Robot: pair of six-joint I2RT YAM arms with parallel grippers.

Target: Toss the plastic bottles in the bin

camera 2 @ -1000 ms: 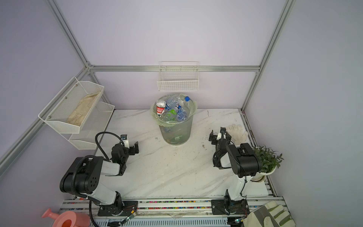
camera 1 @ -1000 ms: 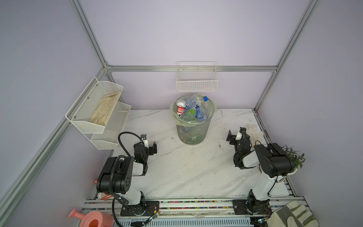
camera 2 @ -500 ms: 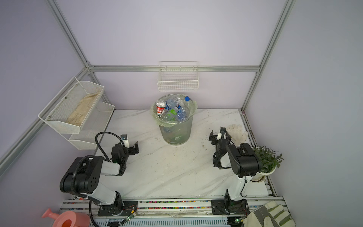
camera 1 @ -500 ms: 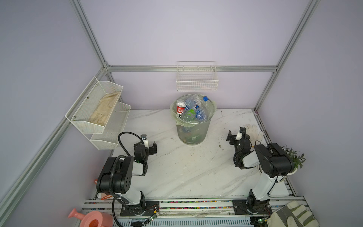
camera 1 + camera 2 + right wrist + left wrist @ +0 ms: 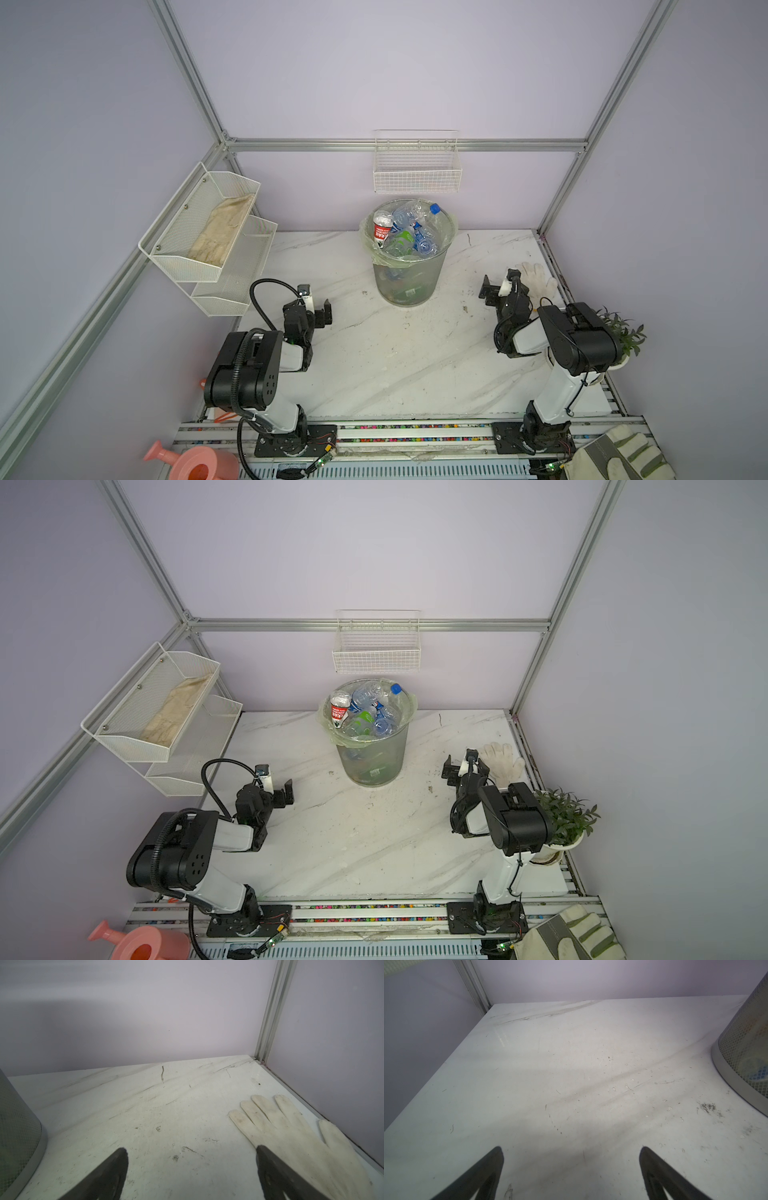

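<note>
The bin (image 5: 409, 278) (image 5: 374, 762), a grey mesh wastebasket with a pale green liner, stands at the back middle of the marble table in both top views. It is filled to the rim with plastic bottles (image 5: 409, 228) (image 5: 368, 712): one has a red label, one a blue cap and one is green. No bottle lies on the table. My left gripper (image 5: 316, 307) (image 5: 571, 1149) rests low, front-left of the bin, open and empty. My right gripper (image 5: 498, 286) (image 5: 192, 1148) sits to the bin's right, also open and empty. The bin's base (image 5: 745, 1043) (image 5: 16, 1126) shows in both wrist views.
A white cloth glove (image 5: 538, 278) (image 5: 291, 1136) lies beside the right gripper near the right wall. A potted plant (image 5: 623, 332) stands to the right of the right arm. There are tiered mesh shelves (image 5: 203, 232) on the left wall, a wire basket (image 5: 417, 174) on the back wall, and a pink watering can (image 5: 195, 465) in front.
</note>
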